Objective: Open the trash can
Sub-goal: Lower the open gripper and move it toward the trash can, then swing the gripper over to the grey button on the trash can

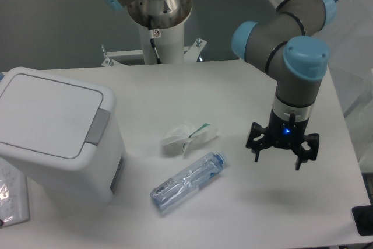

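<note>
Bin at left, lid closed, gripper well right of it above table, fingers spread, empty, bottle and crumpled wrapper between.

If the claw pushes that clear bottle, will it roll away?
Probably. The bottle looks mostly round and lies on its side, so it would likely roll rather than slide. It seems empty, so probably light, and its thin crinkled plastic would likely give under the claw.
</note>
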Controlling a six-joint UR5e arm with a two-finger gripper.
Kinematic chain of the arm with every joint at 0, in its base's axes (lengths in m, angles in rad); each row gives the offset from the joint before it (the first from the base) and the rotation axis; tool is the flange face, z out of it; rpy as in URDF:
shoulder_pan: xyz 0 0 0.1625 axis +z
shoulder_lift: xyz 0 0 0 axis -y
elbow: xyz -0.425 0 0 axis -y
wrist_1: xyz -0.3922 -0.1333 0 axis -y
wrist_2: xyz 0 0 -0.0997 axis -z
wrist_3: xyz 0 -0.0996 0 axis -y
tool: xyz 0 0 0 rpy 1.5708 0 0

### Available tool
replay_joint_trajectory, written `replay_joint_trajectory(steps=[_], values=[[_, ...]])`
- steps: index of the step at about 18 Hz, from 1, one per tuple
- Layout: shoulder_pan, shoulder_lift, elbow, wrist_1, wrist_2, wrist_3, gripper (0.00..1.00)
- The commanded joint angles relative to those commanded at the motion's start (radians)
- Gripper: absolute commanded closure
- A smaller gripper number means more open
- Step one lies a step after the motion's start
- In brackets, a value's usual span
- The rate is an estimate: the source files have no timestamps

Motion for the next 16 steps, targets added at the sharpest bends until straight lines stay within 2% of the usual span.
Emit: replay_joint_trajectory(steps=[6, 8, 13, 16], values=[[0.002, 0.055, 0.006, 0.003, -0.175, -0.064, 0.0], [-0.008, 0.08, 0.017, 0.003, -0.181, -0.113, 0.0], [-0.051, 0.095, 0.049, 0.003, -0.192, -0.248, 0.0], [-0.078, 0.109, 0.043, 0.002, -0.2, -0.33, 0.0]])
